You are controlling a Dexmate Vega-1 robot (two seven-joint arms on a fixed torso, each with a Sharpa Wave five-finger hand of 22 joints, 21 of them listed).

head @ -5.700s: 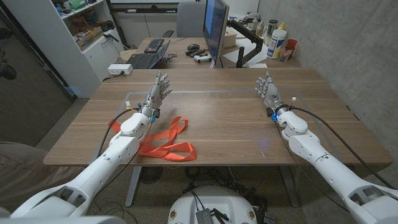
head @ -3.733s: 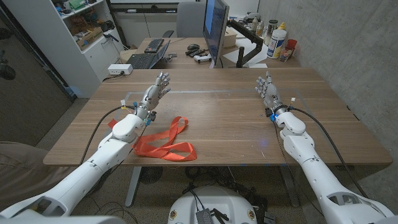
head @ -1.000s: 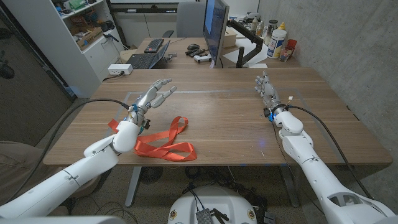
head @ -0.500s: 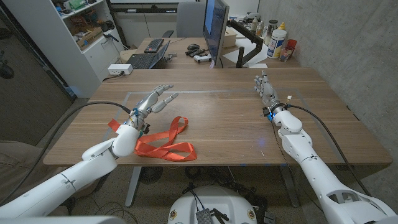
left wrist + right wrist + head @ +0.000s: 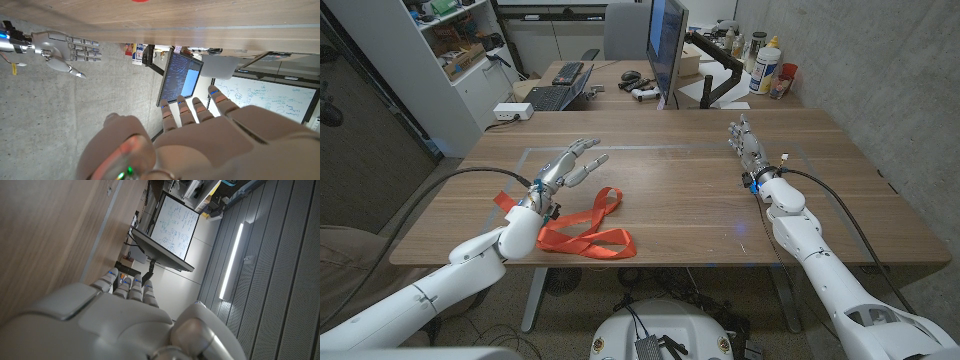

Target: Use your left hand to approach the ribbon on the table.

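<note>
wooden table (image 5: 700, 200) | ribbon (image 5: 582, 235) loose | left hand (image 5: 563, 168) fingers spread | right hand (image 5: 748, 145) fingers straight

1. Arms (image 5: 440, 285): smooth, glossy white shells, rounded segments, thicker toward the shoulders
2. Left hand (image 5: 563, 167): silver-grey metal, jointed fingers; small blue and black parts at the wrist
3. Right hand (image 5: 747, 145): same grey metal, with dark seams between finger segments; a blue part at the wrist
4. Black cables (image 5: 470, 172) loop from each wrist back along the arm
5. In the wrist views, the hand backs (image 5: 80, 315) look pale grey, and the fingertips carry small blue marks
</note>
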